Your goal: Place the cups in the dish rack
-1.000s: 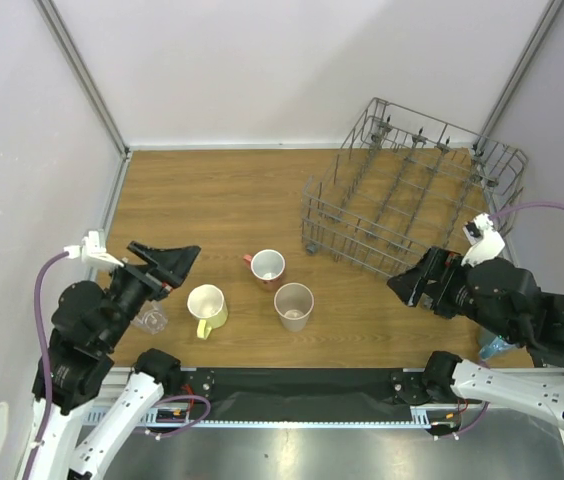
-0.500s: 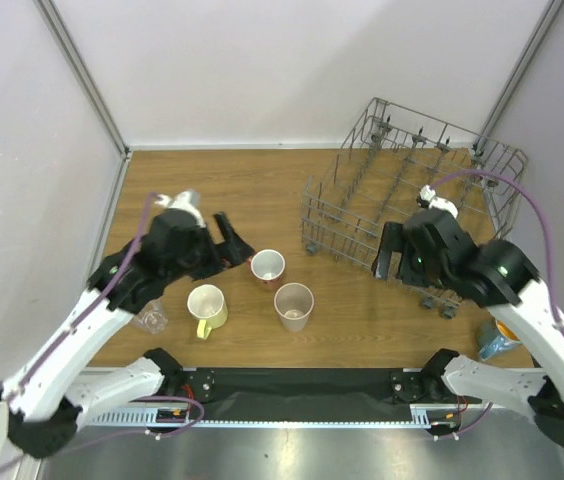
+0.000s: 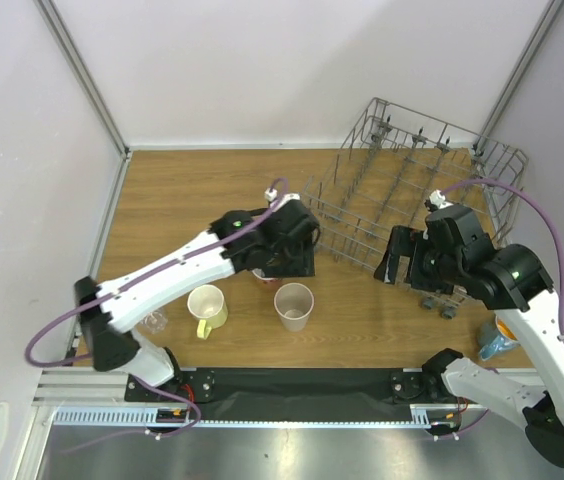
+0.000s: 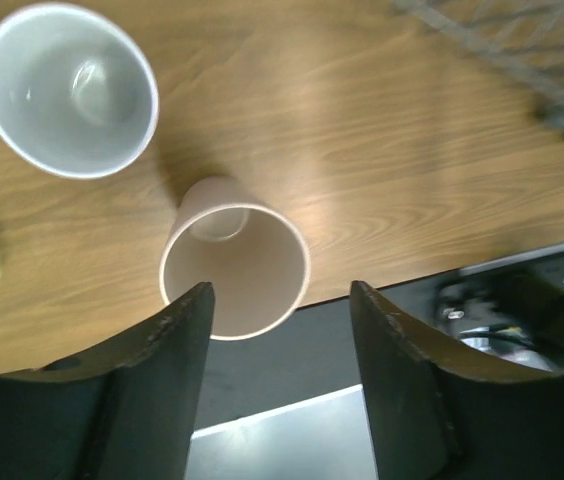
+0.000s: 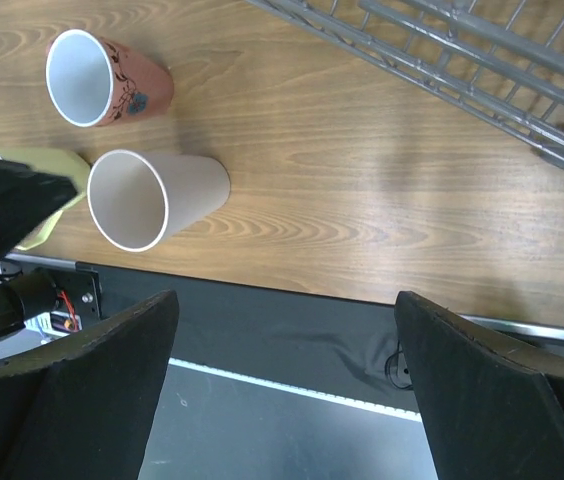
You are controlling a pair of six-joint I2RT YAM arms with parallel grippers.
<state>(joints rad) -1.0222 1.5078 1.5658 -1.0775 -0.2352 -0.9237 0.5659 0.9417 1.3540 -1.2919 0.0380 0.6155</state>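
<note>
A beige handleless cup [image 3: 293, 306] stands near the table's front edge, and shows in the left wrist view [image 4: 234, 270] and right wrist view [image 5: 152, 195]. The salmon-pink mug [image 4: 69, 90] stands just behind it, mostly hidden under my left gripper in the top view. A pale yellow mug [image 3: 206, 307] stands to the left, with a small clear glass [image 3: 150, 320] beyond it. The grey wire dish rack [image 3: 412, 200] sits at the back right. My left gripper [image 3: 287, 270] is open and empty above the pink mug and the beige cup. My right gripper [image 3: 395, 262] is open and empty at the rack's near corner.
A blue tumbler [image 3: 492, 345] shows partly behind my right arm at the front right. A black strip [image 3: 292, 385] and a metal rail run along the table's front edge. Grey walls close the table on three sides.
My left arm has swung right from the table's left side to above the pink and beige cups. My right arm came down and moved forward, then held near the rack's near corner.
</note>
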